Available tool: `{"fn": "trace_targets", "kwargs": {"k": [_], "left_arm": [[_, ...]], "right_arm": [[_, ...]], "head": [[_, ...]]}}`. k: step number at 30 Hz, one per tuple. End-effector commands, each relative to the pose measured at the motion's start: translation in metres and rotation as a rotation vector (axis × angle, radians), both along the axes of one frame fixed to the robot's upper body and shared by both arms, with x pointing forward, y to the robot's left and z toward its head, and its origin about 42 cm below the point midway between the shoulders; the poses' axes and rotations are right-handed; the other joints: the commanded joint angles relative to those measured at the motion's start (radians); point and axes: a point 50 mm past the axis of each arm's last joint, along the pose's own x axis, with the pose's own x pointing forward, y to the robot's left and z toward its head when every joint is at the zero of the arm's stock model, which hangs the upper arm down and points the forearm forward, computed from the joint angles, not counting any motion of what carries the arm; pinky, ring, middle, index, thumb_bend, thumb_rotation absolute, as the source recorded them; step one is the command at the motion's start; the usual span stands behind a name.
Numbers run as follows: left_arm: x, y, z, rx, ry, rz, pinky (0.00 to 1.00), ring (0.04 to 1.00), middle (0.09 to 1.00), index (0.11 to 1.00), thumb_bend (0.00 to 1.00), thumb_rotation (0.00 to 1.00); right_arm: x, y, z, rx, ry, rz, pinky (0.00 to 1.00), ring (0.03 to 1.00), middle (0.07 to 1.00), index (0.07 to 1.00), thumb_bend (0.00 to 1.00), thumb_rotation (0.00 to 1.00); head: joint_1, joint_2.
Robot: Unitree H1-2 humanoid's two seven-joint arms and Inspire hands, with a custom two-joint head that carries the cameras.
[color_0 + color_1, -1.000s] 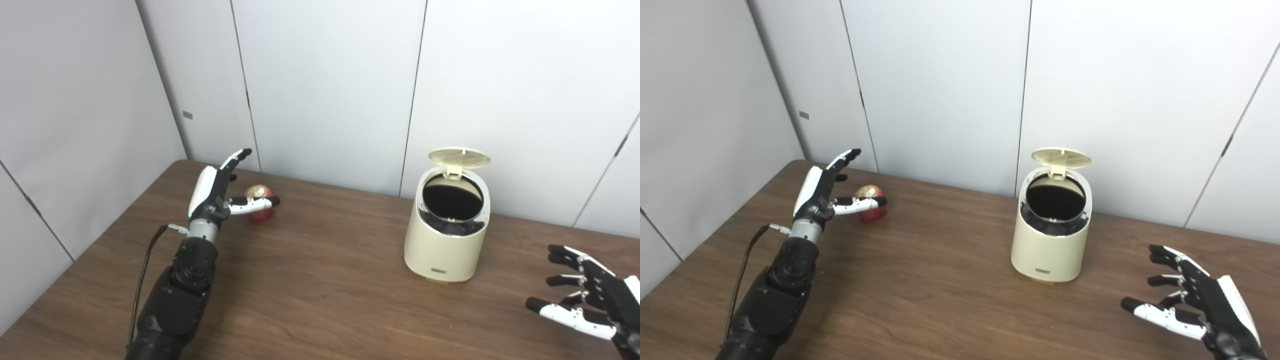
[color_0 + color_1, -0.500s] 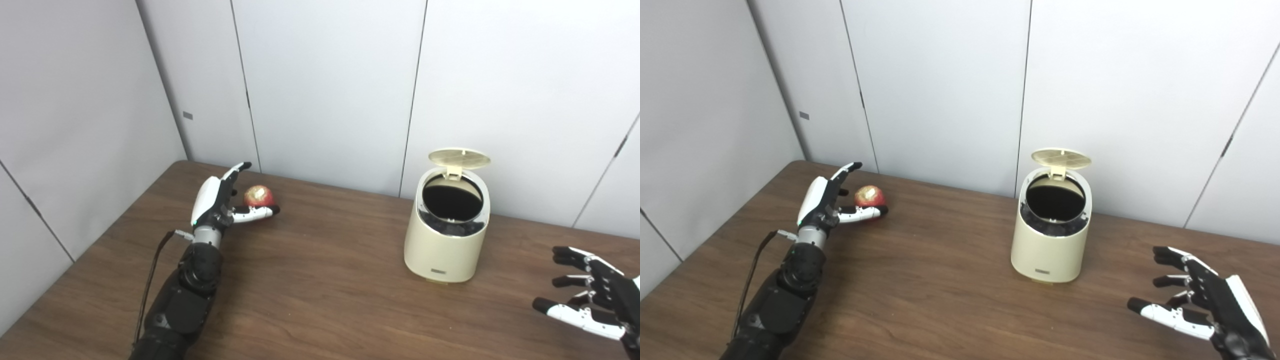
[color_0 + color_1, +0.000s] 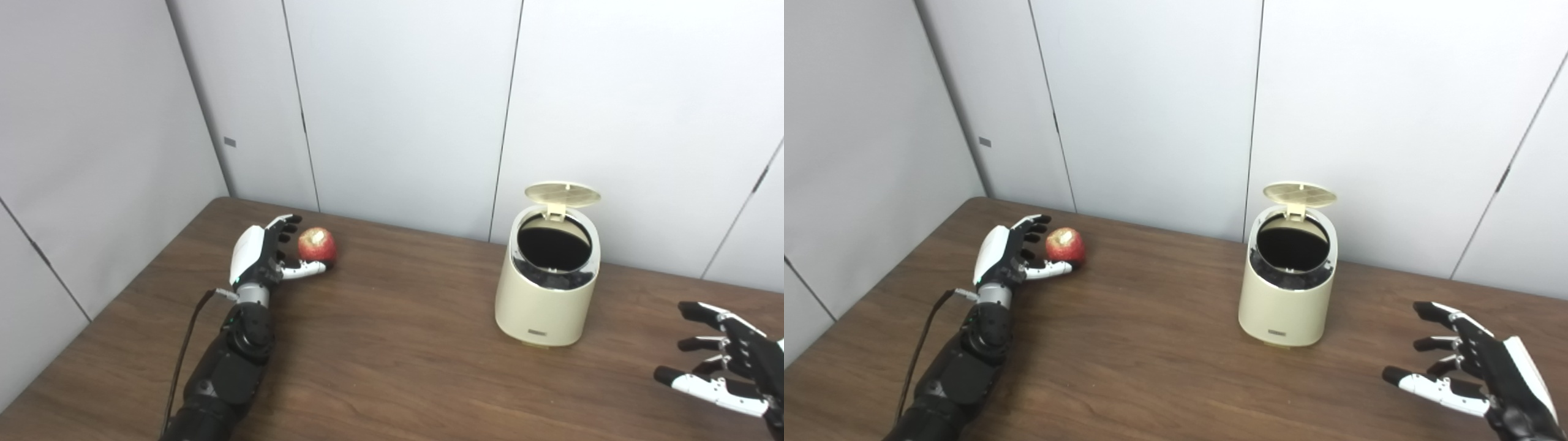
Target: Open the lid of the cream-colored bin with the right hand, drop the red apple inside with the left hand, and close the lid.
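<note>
Lid [image 3: 562, 193] of the cream bin [image 3: 547, 300] at centre right stands tipped up, mouth open, so step one looks done. Apple grasp is in hand: left hand [image 3: 260, 254] at centre left cups the red apple [image 3: 317, 245] on the table [image 3: 392, 355], thumb under its near side, fingers spread beside it, not yet clamped. Right hand [image 3: 1482, 367] at lower right, fingers apart, empty. Next: close on the apple, lift, carry right over the bin mouth
</note>
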Motion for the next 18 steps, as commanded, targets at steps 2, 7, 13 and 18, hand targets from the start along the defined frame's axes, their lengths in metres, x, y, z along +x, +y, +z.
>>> {"fn": "trace_targets", "kwargs": {"k": [2,7,13,18], "left_arm": [[0.015,0.0,0.023,0.009,-0.088,-0.008,0.55,0.714,0.764,0.805,0.92,0.2],[0.015,-0.003,0.019,-0.041,-0.114,-0.028,0.49,0.605,0.655,0.721,0.91,0.14],[0.013,-0.008,0.016,-0.097,-0.112,-0.074,0.41,0.493,0.52,0.6,0.83,0.02],[0.013,-0.011,0.01,-0.123,-0.126,-0.106,0.43,0.494,0.486,0.584,0.56,0.0]], "right_arm": [[0.002,-0.002,0.022,-0.019,-0.073,0.013,0.46,0.675,0.835,0.796,0.87,0.29],[-0.001,-0.002,0.024,-0.018,-0.072,0.008,0.46,0.677,0.836,0.798,0.86,0.27],[-0.003,-0.002,0.023,-0.011,-0.067,0.007,0.46,0.677,0.841,0.794,0.87,0.28],[-0.006,-0.001,0.025,-0.01,-0.063,0.002,0.46,0.677,0.849,0.798,0.85,0.27]], "head": [[0.0,0.002],[-0.005,0.007],[-0.008,0.013],[-0.01,0.015]]}}
